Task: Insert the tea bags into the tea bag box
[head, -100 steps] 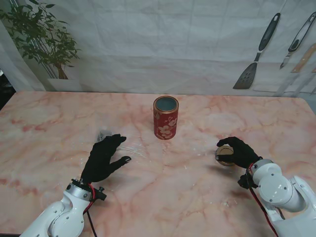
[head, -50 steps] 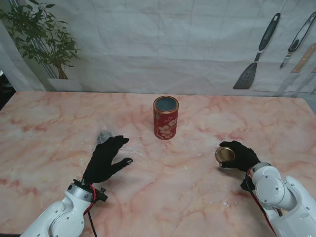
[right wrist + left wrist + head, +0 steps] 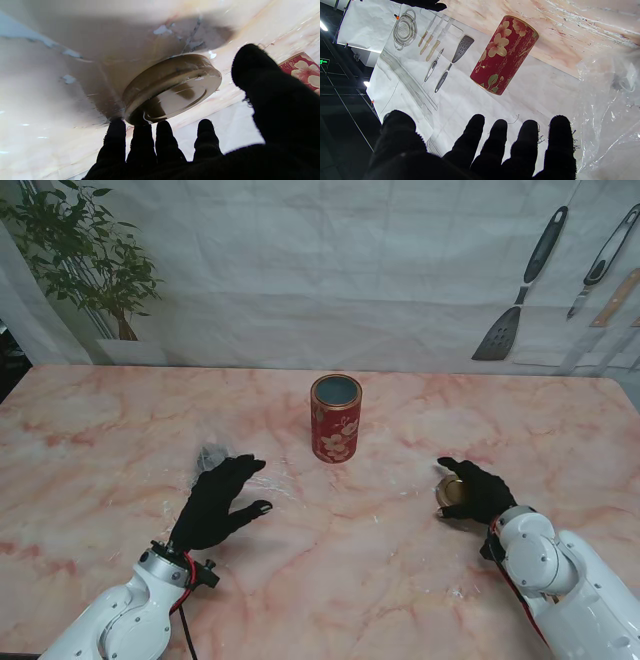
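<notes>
The red flowered tea box [image 3: 336, 418] stands upright and lidless at the table's middle; it also shows in the left wrist view [image 3: 503, 55] and at the edge of the right wrist view [image 3: 301, 70]. A clear plastic bag [image 3: 213, 455] with something dark inside lies just beyond my left hand [image 3: 220, 500], which is open with fingers [image 3: 528, 140] spread near the bag [image 3: 607, 100]. The gold lid [image 3: 452, 492] rests on the table at the right. My right hand [image 3: 478, 490] is open beside it, fingertips [image 3: 141, 140] at the lid's [image 3: 172, 87] rim and thumb held apart.
The pink marble table [image 3: 380, 580] runs wide around both hands. A backdrop with printed kitchen tools [image 3: 520, 290] and a plant [image 3: 90, 260] stands behind the far edge.
My right hand has uncurled from over the gold lid, and the thumb now sticks out. My left hand has crept slightly away from the plastic bag.
</notes>
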Controlling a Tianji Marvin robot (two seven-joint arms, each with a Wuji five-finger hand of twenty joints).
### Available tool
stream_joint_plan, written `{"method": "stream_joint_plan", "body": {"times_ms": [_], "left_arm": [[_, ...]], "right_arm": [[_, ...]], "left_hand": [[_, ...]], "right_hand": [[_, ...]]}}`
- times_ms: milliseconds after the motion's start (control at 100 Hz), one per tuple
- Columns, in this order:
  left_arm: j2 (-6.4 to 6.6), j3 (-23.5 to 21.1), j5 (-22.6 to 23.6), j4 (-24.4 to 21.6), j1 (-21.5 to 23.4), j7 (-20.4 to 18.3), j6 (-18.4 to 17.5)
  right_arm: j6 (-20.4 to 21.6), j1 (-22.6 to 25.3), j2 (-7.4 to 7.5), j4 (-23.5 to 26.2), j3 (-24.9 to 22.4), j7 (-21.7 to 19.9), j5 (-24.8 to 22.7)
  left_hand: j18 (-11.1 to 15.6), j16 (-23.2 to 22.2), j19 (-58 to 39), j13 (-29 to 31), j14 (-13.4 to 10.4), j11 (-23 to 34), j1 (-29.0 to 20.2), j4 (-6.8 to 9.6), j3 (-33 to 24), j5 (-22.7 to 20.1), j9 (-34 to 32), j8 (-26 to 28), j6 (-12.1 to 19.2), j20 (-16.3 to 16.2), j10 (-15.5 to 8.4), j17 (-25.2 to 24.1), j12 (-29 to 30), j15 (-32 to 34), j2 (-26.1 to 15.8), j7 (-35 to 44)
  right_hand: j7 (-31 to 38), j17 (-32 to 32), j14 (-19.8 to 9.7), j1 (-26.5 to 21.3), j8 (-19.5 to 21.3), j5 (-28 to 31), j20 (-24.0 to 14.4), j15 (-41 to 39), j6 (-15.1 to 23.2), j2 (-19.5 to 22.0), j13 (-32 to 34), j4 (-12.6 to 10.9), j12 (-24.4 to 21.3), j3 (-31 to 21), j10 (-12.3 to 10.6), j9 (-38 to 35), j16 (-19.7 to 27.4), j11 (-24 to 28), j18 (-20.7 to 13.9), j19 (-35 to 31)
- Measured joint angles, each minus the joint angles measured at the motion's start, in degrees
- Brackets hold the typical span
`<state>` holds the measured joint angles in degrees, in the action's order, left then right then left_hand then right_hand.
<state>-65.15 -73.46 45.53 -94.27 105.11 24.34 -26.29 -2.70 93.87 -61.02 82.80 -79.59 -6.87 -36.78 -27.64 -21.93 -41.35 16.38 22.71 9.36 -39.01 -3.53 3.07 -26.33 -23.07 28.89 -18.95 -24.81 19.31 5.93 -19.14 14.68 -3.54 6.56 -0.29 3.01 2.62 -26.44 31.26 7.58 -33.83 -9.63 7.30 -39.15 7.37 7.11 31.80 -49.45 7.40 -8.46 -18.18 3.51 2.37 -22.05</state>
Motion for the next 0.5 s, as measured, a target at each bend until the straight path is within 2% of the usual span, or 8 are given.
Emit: {"method": "stream_joint_plan", "body": {"times_ms": [70,150,220,290,350,400,450,500], "left_arm": [[0.03,0.00,0.00,0.00,-0.04,-0.21,-0.07],[0.07,0.02,0.02,0.00,-0.10,-0.36,-0.12],[0.09,0.06,0.02,0.00,-0.17,-0.53,-0.21],[0.10,0.08,0.00,0.00,-0.22,-0.69,-0.31],[0.11,0.11,-0.02,0.01,-0.25,-0.71,-0.35],[0.11,0.12,-0.05,0.03,-0.27,-0.71,-0.38],[0.11,0.12,-0.14,0.04,-0.28,-0.71,-0.44],[0.11,0.12,-0.30,0.04,-0.28,-0.71,-0.52]], "right_arm": [[0.26,-0.66,-0.04,-0.70,0.64,0.68,0.02],[0.72,-1.45,-0.14,-1.56,1.38,1.74,0.24],[1.16,-2.28,-0.18,-2.50,2.26,2.58,0.43],[1.43,-2.93,-0.18,-2.80,2.72,2.01,0.26],[1.58,-3.45,-0.06,-2.81,3.09,1.05,-0.13],[1.70,-3.86,0.12,-2.77,3.35,0.08,-0.34],[1.82,-4.27,0.44,-2.50,3.48,-1.73,-0.46],[1.82,-4.68,0.89,-2.11,3.70,-3.52,-0.75]], "left_hand": [[0.00,0.00,-0.60,0.00,0.00,0.02,0.00,0.00,0.00,0.00,0.00,0.00,0.00,-0.08,0.00,0.27,0.00,0.00,0.00,0.00],[0.00,0.00,-0.63,0.67,0.00,0.03,0.00,0.00,0.00,-0.01,0.00,0.00,0.03,-0.50,0.00,0.37,0.00,0.00,0.00,0.01],[0.00,0.00,-0.75,0.69,0.00,0.04,0.00,0.00,0.00,-0.01,0.00,0.00,0.04,-0.60,0.00,0.47,0.00,0.00,0.00,0.02],[-0.01,0.00,-1.31,0.70,0.00,0.05,0.00,0.00,0.00,-0.01,-0.01,0.00,0.25,-0.63,0.00,0.58,0.00,0.00,0.01,0.02],[-0.01,0.00,-1.34,0.71,0.00,0.07,0.00,0.00,0.00,-0.01,-0.01,0.01,0.60,-0.64,0.00,0.59,0.00,0.00,0.01,0.03],[-0.02,0.00,-1.37,0.72,0.00,0.07,0.00,0.00,0.00,-0.01,-0.01,0.01,0.60,-0.71,0.00,0.63,0.00,0.00,0.01,0.03],[-0.03,0.00,-1.95,0.72,0.00,0.07,0.00,0.00,0.00,-0.01,-0.01,0.01,0.60,-0.73,0.00,0.89,0.00,0.00,0.01,0.03],[-0.05,0.00,-2.04,0.72,0.00,0.07,0.00,0.00,0.00,-0.01,-0.01,0.01,0.60,-0.75,0.00,1.06,0.00,0.00,0.01,0.03]], "right_hand": [[-0.61,-1.10,0.00,-0.01,-1.41,0.02,0.07,-1.36,0.06,0.00,0.00,0.00,-1.37,-0.71,0.00,0.00,0.00,-0.06,0.54,0.65],[-0.62,-2.53,0.62,-0.05,-3.24,0.04,0.62,-4.05,0.09,-2.07,0.00,0.00,-1.40,-1.27,0.00,0.00,-0.30,-0.06,0.80,0.64],[-0.66,-2.66,0.68,-0.12,-4.64,0.16,0.72,-6.10,0.52,-2.08,0.06,0.00,-1.40,-1.93,0.00,0.00,-0.83,-0.06,0.98,0.54],[-1.28,-2.66,0.82,-0.23,-7.86,0.81,3.20,-7.70,0.65,-2.51,1.18,0.00,-1.40,-2.85,0.00,0.00,-0.89,-0.06,1.35,-0.19],[-1.30,-2.71,2.00,-1.13,-12.14,1.11,5.29,-8.26,0.67,-2.81,1.40,0.00,-1.40,-4.06,0.07,0.00,-0.89,-0.06,2.06,-1.28],[-1.32,-2.78,2.70,-2.40,-18.30,1.15,7.95,-8.43,0.69,-2.81,1.39,0.00,-1.39,-4.99,0.28,0.00,-0.84,-0.07,2.21,-2.09],[-1.42,-2.78,3.32,-3.04,-21.06,1.73,9.16,-7.98,0.73,-2.81,1.30,0.00,-1.39,-5.47,0.30,0.00,-0.72,-0.07,2.21,-2.59],[-1.90,-3.04,4.01,-3.66,-26.81,1.73,11.00,-7.37,0.75,-2.86,1.21,0.00,-1.39,-6.67,0.34,0.00,-0.39,-0.07,2.45,-3.38]]}}
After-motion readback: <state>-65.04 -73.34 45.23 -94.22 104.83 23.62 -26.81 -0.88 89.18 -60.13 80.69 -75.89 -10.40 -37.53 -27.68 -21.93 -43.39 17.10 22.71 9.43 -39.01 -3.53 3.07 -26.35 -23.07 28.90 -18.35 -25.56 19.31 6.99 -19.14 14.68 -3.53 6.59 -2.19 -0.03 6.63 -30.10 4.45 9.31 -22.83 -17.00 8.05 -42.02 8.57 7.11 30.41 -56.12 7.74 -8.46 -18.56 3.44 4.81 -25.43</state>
